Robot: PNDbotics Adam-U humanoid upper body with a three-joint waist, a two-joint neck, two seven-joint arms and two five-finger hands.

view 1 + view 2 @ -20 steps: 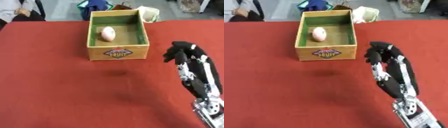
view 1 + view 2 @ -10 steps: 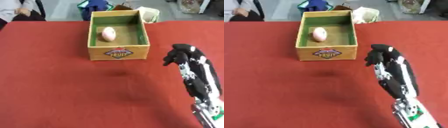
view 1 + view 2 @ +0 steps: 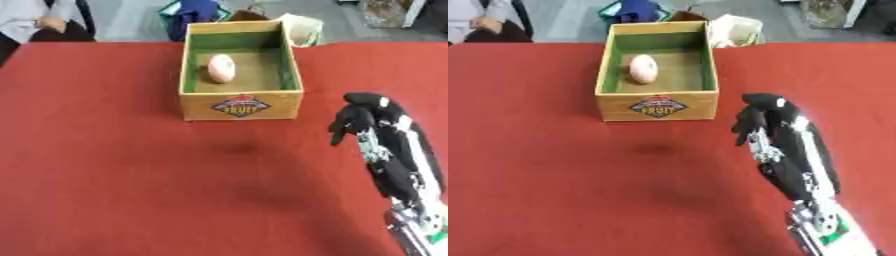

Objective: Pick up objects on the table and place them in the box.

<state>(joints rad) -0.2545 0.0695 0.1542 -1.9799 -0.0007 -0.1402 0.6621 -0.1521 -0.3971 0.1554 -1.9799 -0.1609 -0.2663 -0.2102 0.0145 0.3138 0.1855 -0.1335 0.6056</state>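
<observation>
The box (image 3: 241, 70) is sitting in the upper centre of the frame on the red table (image 3: 114, 165), and a pale, egg-shaped object (image 3: 220, 67) is lying inside it on the floor of the box, toward its left wall and nearer the far end. No other loose object is showing on the red surface; only a faint dark smudge is marking the cloth below the box front. Judged from this layout, the placing step appears complete for the one visible object, and the task is either near its end or waiting on an object outside the frame. The right hand (image 3: 765, 122) is occupying the right side of the frame, below and to the right of the box, with its arm running down to the lower right corner. The hand is showing its thumb side to the camera, with the fingers curled downward and bunched together; nothing is visible between them, so the hand appears to be holding nothing. It is standing apart from the box, not touching it. The left hand is not appearing in either view. The next move is calling for a check of the table for any remaining object before a new reach is begun.
</observation>
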